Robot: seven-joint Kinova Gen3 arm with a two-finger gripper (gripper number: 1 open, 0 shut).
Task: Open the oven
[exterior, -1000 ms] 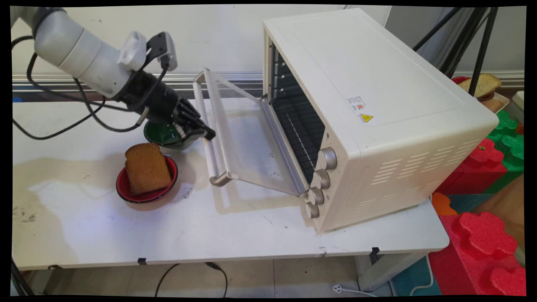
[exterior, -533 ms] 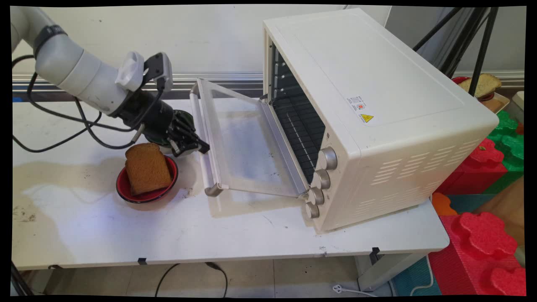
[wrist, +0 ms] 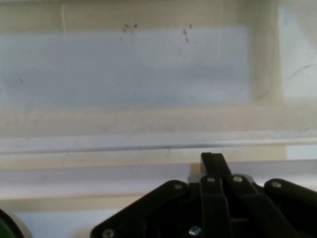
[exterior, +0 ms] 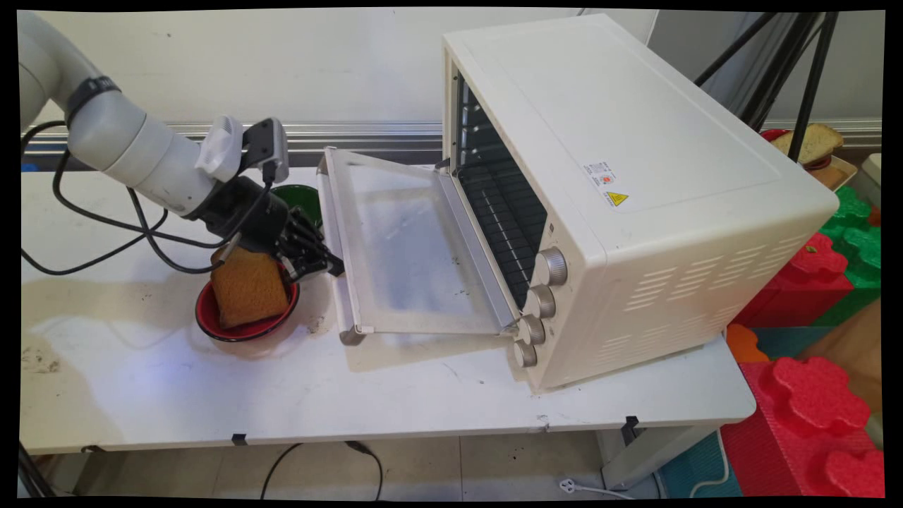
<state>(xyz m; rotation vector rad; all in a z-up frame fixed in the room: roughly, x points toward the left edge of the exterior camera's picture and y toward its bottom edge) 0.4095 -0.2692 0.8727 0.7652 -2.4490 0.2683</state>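
The black two-finger claw (exterior: 331,262) sits against the metal bar handle (exterior: 337,233) of the cream toaster oven's (exterior: 635,183) glass door (exterior: 409,247), which hangs open nearly flat above the white counter (exterior: 395,402), hinged at the oven's lower front edge. Its fingers appear drawn together on the near side of the handle, apparently pressing it rather than gripping.

Just left of the door, a brown bread slice (exterior: 247,286) leans in a red bowl (exterior: 211,321); a green bowl (exterior: 305,200) sits behind the claw.

Main view: overall layout. Hand view: the closed linkage (wrist: 214,188) meeting the handle (wrist: 148,144), with the door pane (wrist: 138,64) beyond.
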